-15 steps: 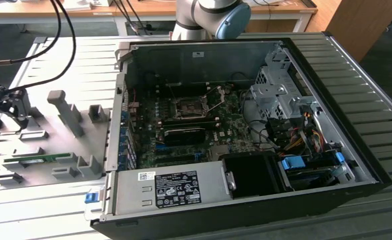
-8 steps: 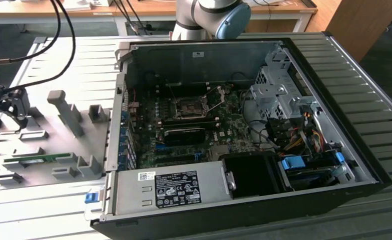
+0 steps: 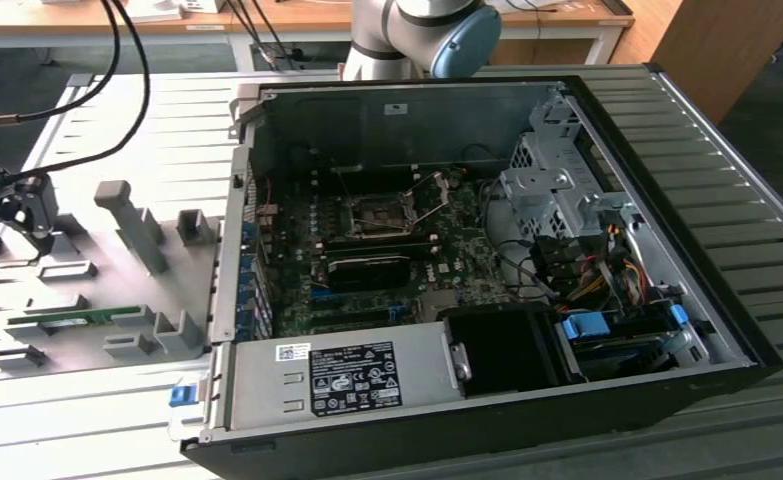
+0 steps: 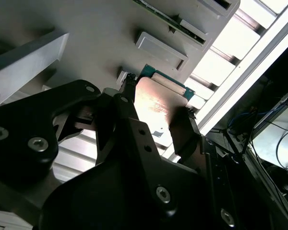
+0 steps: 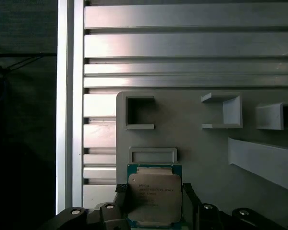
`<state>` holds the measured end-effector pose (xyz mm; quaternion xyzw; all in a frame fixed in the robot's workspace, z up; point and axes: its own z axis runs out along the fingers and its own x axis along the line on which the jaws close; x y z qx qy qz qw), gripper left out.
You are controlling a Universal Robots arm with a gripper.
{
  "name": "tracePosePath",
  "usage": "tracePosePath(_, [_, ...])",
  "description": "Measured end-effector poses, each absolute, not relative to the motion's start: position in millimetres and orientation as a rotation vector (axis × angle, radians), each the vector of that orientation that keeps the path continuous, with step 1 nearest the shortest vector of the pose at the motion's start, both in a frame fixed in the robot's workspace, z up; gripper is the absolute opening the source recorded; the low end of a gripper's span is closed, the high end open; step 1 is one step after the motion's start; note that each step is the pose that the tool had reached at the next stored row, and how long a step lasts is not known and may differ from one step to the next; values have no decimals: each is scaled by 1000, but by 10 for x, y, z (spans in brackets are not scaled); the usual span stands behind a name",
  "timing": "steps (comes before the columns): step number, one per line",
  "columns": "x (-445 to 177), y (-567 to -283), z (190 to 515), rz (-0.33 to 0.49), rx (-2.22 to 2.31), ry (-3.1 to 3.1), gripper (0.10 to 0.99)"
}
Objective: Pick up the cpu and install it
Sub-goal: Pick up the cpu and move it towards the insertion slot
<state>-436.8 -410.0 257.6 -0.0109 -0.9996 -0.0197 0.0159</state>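
The cpu (image 5: 155, 196) sits clamped between fingers (image 5: 189, 200) (one edge hidden)

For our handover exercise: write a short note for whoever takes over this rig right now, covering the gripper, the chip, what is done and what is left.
Gripper: fingers closed against two sides of the chip.
Chip: at the grey tray beside the open computer case. It is already lifted.
Done: chip grasped.
Left: chip not yet in the socket inside the case.
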Motion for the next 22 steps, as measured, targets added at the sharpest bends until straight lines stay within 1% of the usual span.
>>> tracePosePath(22, [-4368, -4100, 2653, -61, -34, -3109, 537])
